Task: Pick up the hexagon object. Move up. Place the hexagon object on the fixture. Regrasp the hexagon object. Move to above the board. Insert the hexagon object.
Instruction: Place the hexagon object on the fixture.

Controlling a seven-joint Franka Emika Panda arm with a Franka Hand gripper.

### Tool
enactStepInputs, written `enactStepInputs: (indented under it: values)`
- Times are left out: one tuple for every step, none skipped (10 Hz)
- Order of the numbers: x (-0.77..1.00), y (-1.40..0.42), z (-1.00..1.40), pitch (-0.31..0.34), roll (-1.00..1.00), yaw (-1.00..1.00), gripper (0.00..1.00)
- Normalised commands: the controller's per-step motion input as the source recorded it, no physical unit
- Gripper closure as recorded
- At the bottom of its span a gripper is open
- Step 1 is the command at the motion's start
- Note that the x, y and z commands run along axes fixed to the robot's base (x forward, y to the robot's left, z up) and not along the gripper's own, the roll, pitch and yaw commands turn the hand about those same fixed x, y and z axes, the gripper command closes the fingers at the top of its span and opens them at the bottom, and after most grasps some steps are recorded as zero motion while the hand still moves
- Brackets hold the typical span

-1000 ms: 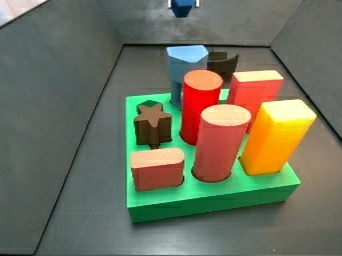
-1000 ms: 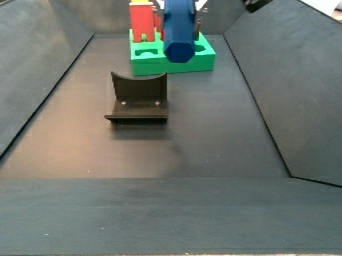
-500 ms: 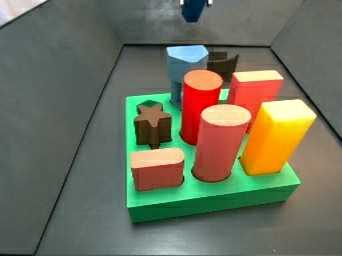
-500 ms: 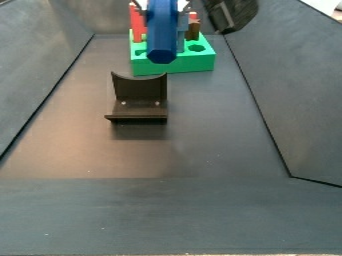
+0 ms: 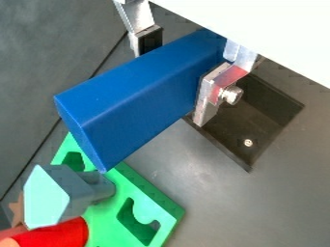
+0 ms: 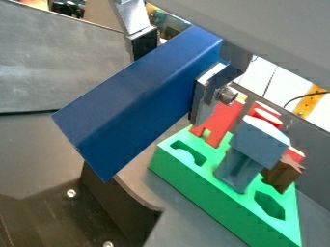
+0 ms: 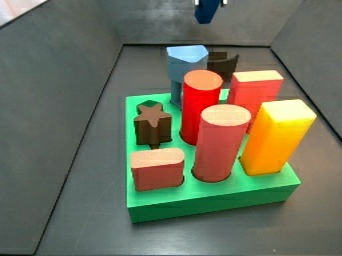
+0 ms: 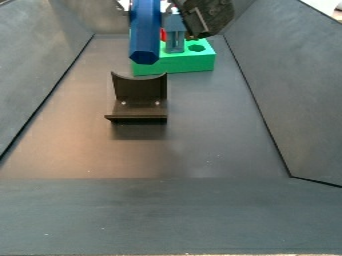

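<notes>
The hexagon object is a long blue prism [image 5: 135, 92], also in a wrist view [image 6: 135, 101]. My gripper [image 5: 180, 63] is shut on it, a silver finger [image 5: 217, 84] pressed on each side; it shows likewise in a wrist view [image 6: 177, 68]. In a side view the prism [image 8: 143, 30] hangs upright in the air above the dark fixture [image 8: 138, 98], clear of it. Its lower tip [image 7: 207, 10] shows high up in a side view. The green board [image 7: 214, 195] lies behind, also in a side view [image 8: 190, 57].
The board holds a light blue piece [image 7: 187, 60], red cylinders [image 7: 201, 100], a red block [image 7: 254, 85], a yellow block [image 7: 277, 135], a brown star [image 7: 154, 122] and a pink block [image 7: 158, 168]. Grey walls [image 8: 47, 90] slope in on both sides.
My gripper has carried the blue prism away from above the board, and now it hangs over the fixture. The pieces on the board have not moved.
</notes>
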Motion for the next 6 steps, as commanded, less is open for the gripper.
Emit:
enactStepInputs:
  values:
    - [0.25, 0.03, -0.01, 0.075, -0.14, -0.04, 1.00]
    - [0.21, 0.03, -0.01, 0.081, -0.14, -0.04, 1.00]
    - [0.14, 0.13, -1.00, 0.297, -1.00, -0.06, 1.00]
    - [0.14, 0.13, -1.00, 0.289, -1.00, -0.07, 1.00]
    - [0.15, 0.14, -1.00, 0.286, -0.94, -0.16, 1.00]
    - [0.17, 0.14, -1.00, 0.253, -0.80, -0.20, 1.00]
